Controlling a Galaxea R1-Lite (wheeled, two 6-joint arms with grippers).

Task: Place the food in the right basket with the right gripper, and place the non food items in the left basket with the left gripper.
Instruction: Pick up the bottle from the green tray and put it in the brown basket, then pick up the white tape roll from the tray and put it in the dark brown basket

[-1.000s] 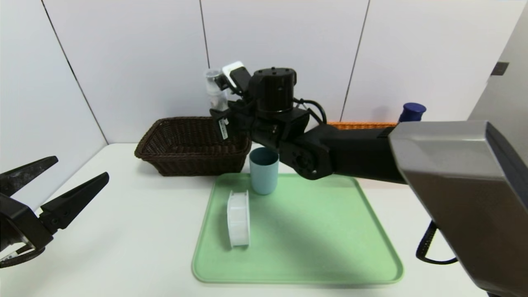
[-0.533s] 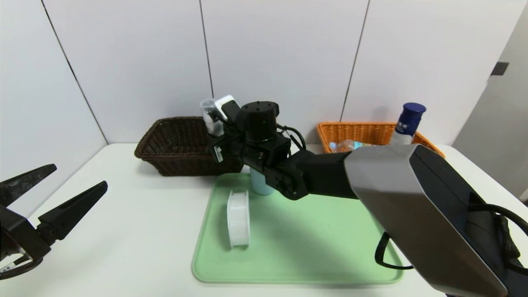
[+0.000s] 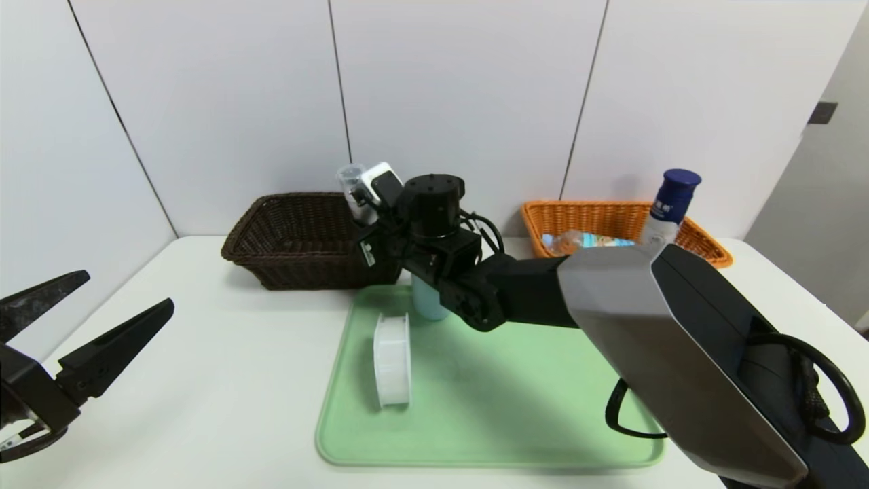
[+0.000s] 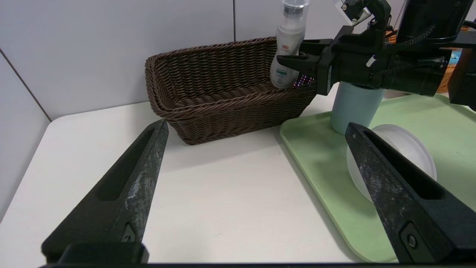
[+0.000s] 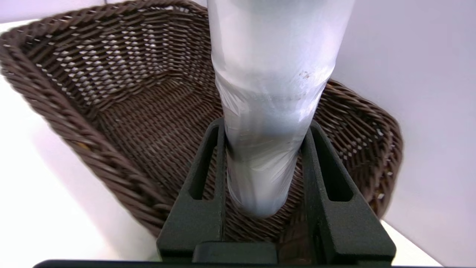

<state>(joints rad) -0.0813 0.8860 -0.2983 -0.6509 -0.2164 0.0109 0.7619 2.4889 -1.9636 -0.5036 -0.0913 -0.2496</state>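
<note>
Head view: my right gripper (image 3: pixel 370 227) reaches across to the dark basket (image 3: pixel 312 265), holding the slim bottle (image 3: pixel 356 193) over the end of it nearer the tray (image 3: pixel 489 455). The cup (image 3: pixel 429 299) stands partly under that arm and the case (image 3: pixel 392 360) on its edge, so I should keep my forearm high. The orange basket (image 3: pixel 590 212) already has the water bottle (image 3: pixel 597 240) lying in it and the tall bottle (image 3: pixel 669 207) leaning up in it. My left gripper (image 3: pixel 125 292) waits over the table at the left, well apart from everything, fingers wide and empty.

Left wrist view: the bottle is nearly upright with a slight lean, its base about level with the basket's rim. I judge it wants bringing a little farther in over the basket and then lowering, so that neither base nor fingertips catch the weave. With the cup so close by, I would draw back upward rather than sideways.

Right wrist view: my two fingers (image 5: pixel 327 163) are closed on the bottle's sides, with the basket floor beneath. The wrap looks smooth and could slip, so I would hold it firmly until the base is low, then part my fingers evenly and let it settle gently, perhaps lying down.
</note>
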